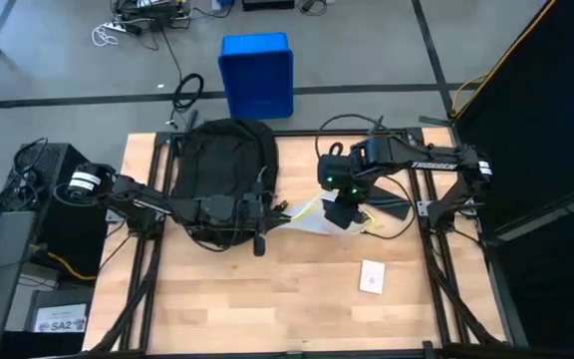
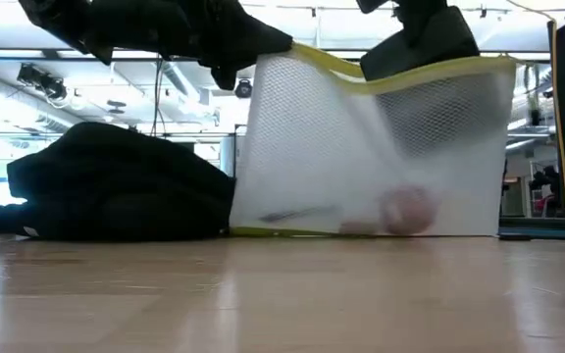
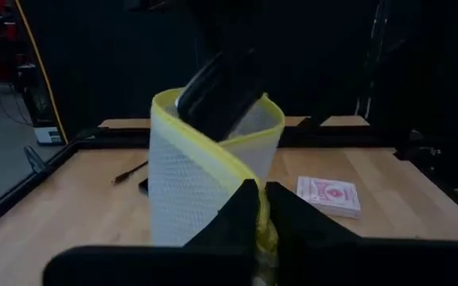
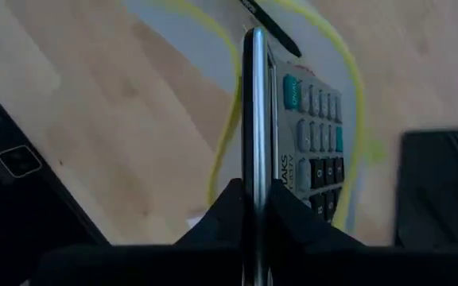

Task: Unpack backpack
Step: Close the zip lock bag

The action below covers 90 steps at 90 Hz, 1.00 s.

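Note:
The black backpack (image 1: 222,165) lies at the table's far left, clear of both grippers. Beside it a white mesh pouch (image 2: 371,147) with yellow trim stands with its bottom edge on the table; a pinkish ball (image 2: 407,209) shows inside. My left gripper (image 3: 261,218) is shut on the pouch's trim at the side nearer the backpack. My right gripper (image 4: 253,210) is above the pouch's open mouth, shut on a calculator (image 4: 312,135) with grey and teal keys. My left gripper pinches the pouch's yellow rim (image 3: 267,230) between its two fingers, level, from the table's left. The pouch hangs upright from the rim, mouth open. My right gripper pinches the calculator's upper end (image 4: 254,179), one finger on the key face, one on the back, pointing down. The calculator hangs edge-up in the pouch's mouth (image 3: 217,95).
A red-backed card deck (image 1: 372,277) lies on the table's near right. A pen (image 3: 130,171) lies inside the pouch. A flat black thing (image 4: 440,183) lies under the right arm. A blue bin (image 1: 257,75) stands on the floor past the far edge.

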### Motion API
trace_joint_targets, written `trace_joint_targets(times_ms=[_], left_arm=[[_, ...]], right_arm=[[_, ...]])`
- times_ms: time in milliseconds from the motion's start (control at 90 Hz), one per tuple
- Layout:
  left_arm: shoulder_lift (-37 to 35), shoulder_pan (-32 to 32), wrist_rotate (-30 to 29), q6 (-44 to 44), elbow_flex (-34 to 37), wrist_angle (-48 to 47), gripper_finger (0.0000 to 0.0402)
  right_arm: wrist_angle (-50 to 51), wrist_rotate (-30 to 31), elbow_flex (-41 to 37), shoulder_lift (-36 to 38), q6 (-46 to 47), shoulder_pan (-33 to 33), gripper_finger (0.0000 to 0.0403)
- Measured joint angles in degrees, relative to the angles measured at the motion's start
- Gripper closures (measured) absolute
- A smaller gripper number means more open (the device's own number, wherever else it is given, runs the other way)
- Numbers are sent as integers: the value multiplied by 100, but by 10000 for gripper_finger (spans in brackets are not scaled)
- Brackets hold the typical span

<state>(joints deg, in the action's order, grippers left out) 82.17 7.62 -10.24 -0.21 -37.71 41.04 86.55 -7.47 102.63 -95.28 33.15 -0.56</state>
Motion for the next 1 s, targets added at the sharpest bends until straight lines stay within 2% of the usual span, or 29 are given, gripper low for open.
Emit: trace_joint_targets(times_ms=[200, 500, 833, 1000], left_arm=[[0, 0, 0, 0, 2, 55, 402], [0, 0, 2, 0, 2, 203, 402], [0, 0, 0, -2, 2, 210, 402], [0, 0, 7, -2, 2, 210, 402]], right_arm=[[48, 40, 0, -226, -77, -2, 400], [-218, 43, -2, -895, -1037, -70, 388], [-163, 62, 13, -1035, -1682, -68, 354], [-135, 76, 31, -951, -1695, 50, 319]])
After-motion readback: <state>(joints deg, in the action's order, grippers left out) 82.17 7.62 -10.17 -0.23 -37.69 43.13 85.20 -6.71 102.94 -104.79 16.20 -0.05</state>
